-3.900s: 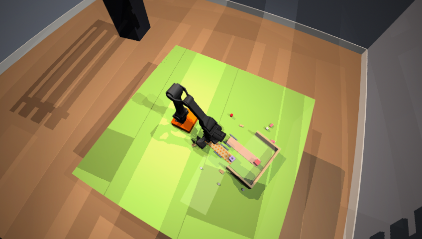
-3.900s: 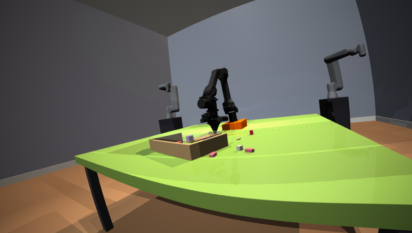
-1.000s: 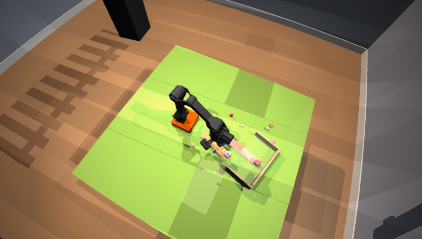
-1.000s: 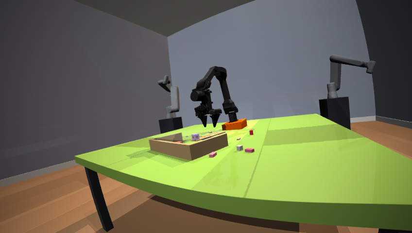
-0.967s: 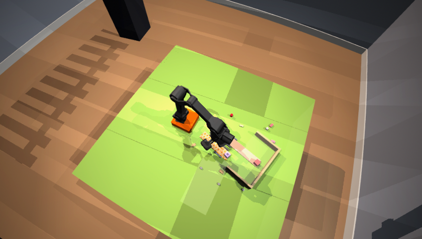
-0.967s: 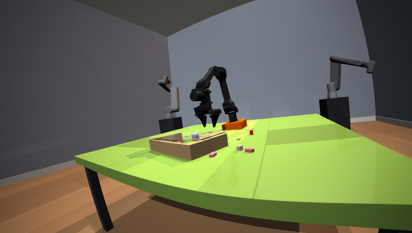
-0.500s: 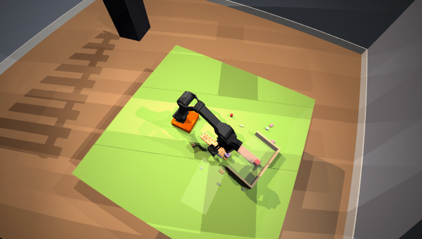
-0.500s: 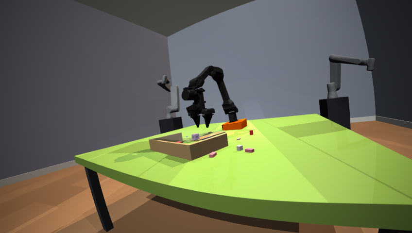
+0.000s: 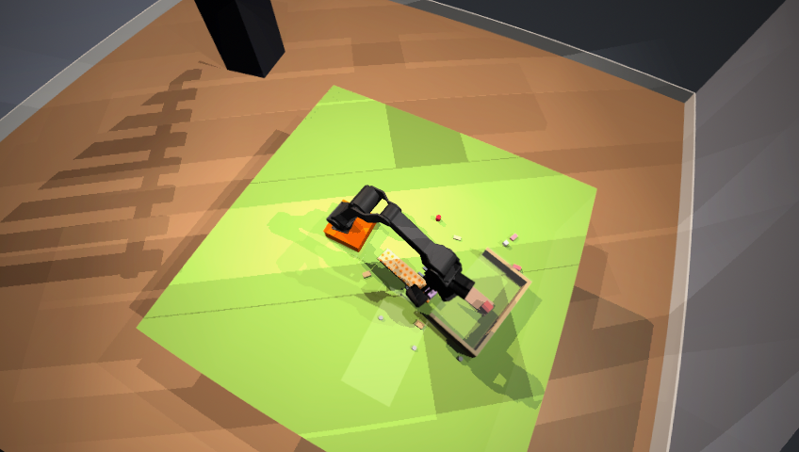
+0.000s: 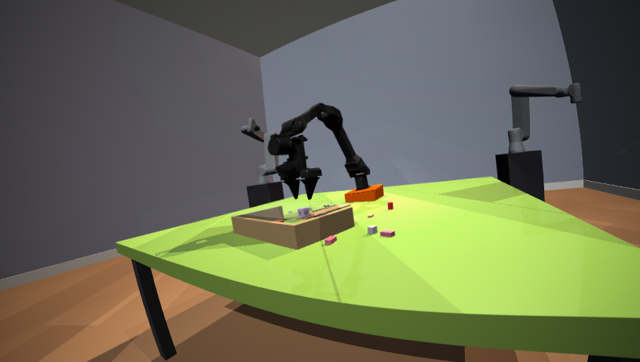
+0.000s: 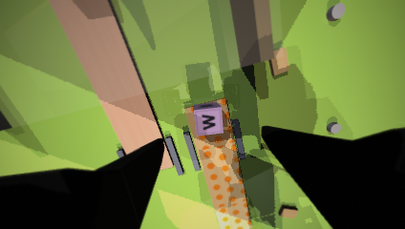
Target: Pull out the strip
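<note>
The green surface carries a shallow tan-walled tray and the arm's orange base. The black arm reaches from that base toward the tray's open side. A plain pink strip lies alongside an orange-dotted strip, with short grey bars beside them. The claw hangs above the surface, spread nearly to its widest, with nothing between its fingers. The purple cube marked W sits on the dotted strip's far end, just ahead of the claw's tips and roughly centred between them, lower than both.
</note>
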Motion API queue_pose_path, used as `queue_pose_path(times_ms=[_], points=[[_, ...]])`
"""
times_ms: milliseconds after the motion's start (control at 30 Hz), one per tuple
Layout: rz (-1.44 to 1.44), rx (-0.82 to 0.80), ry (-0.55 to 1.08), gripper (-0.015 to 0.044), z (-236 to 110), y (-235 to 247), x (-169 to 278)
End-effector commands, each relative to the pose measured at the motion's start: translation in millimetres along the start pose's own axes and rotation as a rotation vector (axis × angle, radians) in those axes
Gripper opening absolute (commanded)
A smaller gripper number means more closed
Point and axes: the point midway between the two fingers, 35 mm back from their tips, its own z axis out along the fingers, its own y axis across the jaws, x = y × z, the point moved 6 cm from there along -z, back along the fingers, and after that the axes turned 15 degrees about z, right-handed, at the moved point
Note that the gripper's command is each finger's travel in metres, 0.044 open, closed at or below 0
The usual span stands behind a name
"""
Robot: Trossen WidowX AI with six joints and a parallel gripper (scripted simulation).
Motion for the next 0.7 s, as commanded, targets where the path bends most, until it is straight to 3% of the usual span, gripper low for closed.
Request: queue_pose_path(times_ms=[0, 167, 667], points=[[-0.003, 0.001, 0.007, 0.0361, 2.6, 1.7, -3.6], [-0.003, 0.001, 0.007, 0.025, 10.8, 1.8, -4.1], [-0.003, 0.001, 0.007, 0.025, 35.4, 1.7, -4.5]])
